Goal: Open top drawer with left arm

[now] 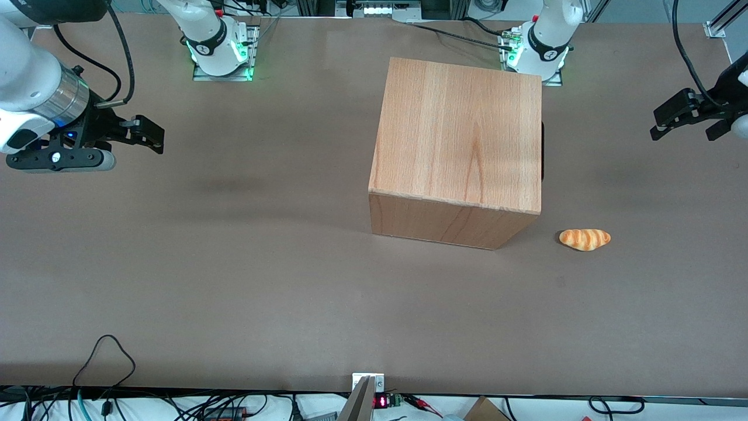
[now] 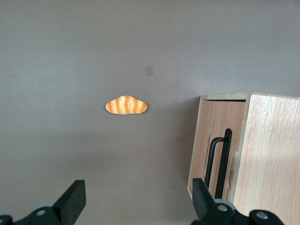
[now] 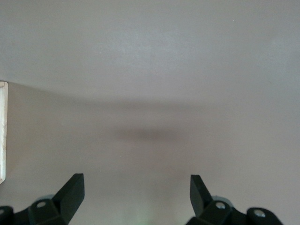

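Note:
The wooden cabinet [image 1: 459,140] stands mid-table, its front facing the working arm's end. The top drawer is pushed in; in the front view only a black sliver of handle [image 1: 543,151] shows at the cabinet's edge. In the left wrist view the drawer front [image 2: 212,126] shows flush with the cabinet, with its black handle [image 2: 224,161]. My left gripper [image 1: 655,124] hangs above the table at the working arm's end, well apart from the cabinet front. Its fingers [image 2: 74,199] are spread wide and hold nothing; the gripper [image 2: 138,197] is in front of the drawer face.
An orange bread roll [image 1: 584,239] lies on the brown table near the cabinet's front corner, nearer the front camera than the gripper; it also shows in the left wrist view [image 2: 126,105]. Arm bases and cables line the table's back edge.

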`<state>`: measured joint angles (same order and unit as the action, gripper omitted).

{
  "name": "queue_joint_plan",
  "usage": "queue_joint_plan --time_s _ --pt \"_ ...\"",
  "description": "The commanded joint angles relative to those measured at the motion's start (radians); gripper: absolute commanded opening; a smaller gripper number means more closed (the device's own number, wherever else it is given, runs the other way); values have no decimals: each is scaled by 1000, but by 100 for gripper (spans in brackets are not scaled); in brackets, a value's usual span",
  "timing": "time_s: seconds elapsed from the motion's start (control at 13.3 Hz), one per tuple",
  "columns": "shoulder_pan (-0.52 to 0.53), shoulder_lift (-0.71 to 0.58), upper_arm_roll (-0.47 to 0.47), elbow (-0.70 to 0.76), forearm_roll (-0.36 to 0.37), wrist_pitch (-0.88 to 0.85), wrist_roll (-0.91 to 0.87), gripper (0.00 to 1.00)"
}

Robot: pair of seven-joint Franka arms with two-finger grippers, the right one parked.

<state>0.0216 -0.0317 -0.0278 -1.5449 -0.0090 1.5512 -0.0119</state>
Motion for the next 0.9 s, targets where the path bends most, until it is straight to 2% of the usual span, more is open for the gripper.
queue_joint_plan --time_s 0.0,0.68,0.83 --pt "-2 -7 -23 -4 -9 0 6 100" --pt "-3 9 -50 -50 -19 -5 -2 100" --pt "-3 10 -50 -81 -43 -2 1 100"
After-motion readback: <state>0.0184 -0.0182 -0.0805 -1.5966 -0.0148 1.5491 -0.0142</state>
